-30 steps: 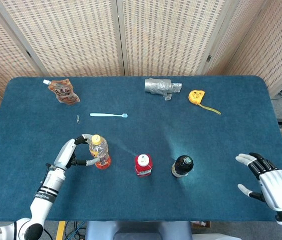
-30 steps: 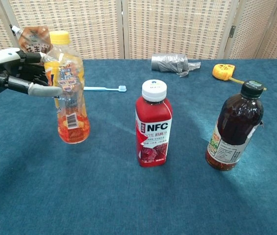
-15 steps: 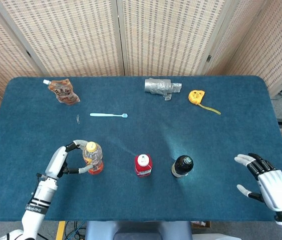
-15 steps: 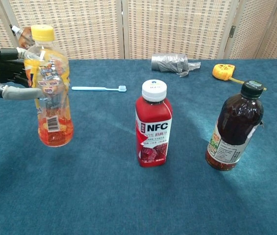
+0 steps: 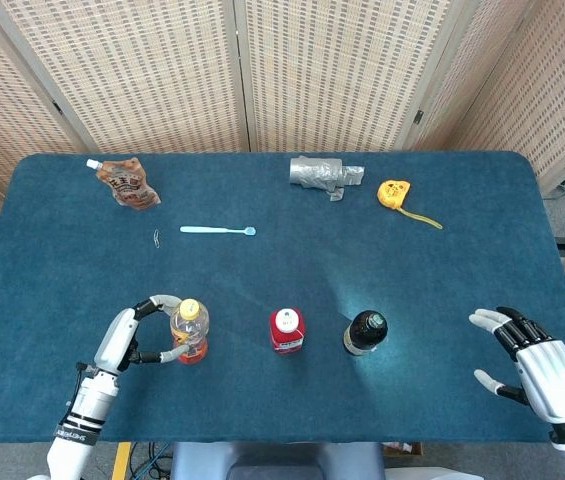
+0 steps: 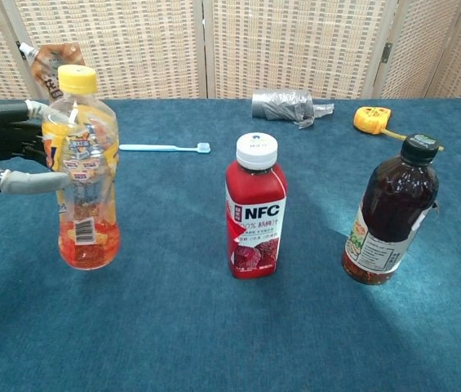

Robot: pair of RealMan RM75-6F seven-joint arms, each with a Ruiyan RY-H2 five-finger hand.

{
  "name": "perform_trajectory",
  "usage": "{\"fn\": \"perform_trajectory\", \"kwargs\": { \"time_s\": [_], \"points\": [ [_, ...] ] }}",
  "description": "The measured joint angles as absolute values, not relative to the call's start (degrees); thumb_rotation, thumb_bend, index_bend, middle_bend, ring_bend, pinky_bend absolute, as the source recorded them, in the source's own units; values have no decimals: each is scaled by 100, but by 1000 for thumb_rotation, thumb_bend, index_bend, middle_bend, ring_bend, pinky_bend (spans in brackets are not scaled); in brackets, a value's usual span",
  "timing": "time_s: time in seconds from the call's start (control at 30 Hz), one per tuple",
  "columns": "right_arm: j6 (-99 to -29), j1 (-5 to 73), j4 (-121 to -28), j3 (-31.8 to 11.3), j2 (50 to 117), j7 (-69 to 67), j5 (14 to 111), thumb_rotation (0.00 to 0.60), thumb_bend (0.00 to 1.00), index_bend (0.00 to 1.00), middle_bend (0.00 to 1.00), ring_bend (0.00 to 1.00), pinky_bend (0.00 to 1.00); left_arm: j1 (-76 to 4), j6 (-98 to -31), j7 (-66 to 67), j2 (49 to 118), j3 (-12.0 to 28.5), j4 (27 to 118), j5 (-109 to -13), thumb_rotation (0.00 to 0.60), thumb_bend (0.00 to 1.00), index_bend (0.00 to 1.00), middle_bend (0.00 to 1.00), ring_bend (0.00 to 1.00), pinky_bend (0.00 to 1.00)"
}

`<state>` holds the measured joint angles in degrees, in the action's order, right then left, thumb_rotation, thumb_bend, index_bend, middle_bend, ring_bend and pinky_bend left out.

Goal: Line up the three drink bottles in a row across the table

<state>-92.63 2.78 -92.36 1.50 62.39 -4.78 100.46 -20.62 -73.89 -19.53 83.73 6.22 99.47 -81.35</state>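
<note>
My left hand [image 5: 137,333] [image 6: 6,155] grips the yellow-capped orange drink bottle [image 5: 189,331] [image 6: 83,173], which it holds upright above the front left of the table. To its right stands the red NFC juice bottle [image 5: 286,331] [image 6: 255,208] with a white cap. Further right is the dark bottle [image 5: 365,333] [image 6: 393,211] with a black cap. All three are in a rough row near the front edge. At the front right my right hand [image 5: 540,370] rests open, well apart from the dark bottle.
Toward the back lie a brown snack pouch [image 5: 127,183], a light blue toothbrush [image 5: 218,230], a small clip [image 5: 156,238], a grey tape-wrapped roll [image 5: 324,173] and a yellow tape measure [image 5: 395,193]. The blue table [image 5: 442,270] ends at wicker screens behind.
My left hand has carried the orange bottle toward the front left and still holds it, roughly level with the other two bottles. The right hand has stayed put.
</note>
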Motion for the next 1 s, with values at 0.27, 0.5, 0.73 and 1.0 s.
{"fn": "perform_trajectory", "kwargs": {
  "time_s": [0.27,0.5,0.73,1.0],
  "points": [
    [-9289,271,-9240,149,6216,-510,10057,600,122,286,275,171,343,-2101,-7359,-1874,8598,645,9860,-8146,600,106,609,502,345,284],
    [-9319,261,-9253,151,6200,-523,10077,600,123,286,274,171,343,-2115,-7356,-1859,8771,637,9636,-8180,600,106,609,502,346,284],
    [-9291,270,-9252,154,6204,-513,10076,600,122,286,275,171,343,-2127,-7379,-1915,8902,647,9448,-8238,600,106,609,502,345,284],
    [-9257,280,-9251,161,6217,-493,10073,600,122,286,275,171,343,-2121,-7388,-2030,8966,656,9287,-8249,600,106,609,502,345,284]
  ]
}}
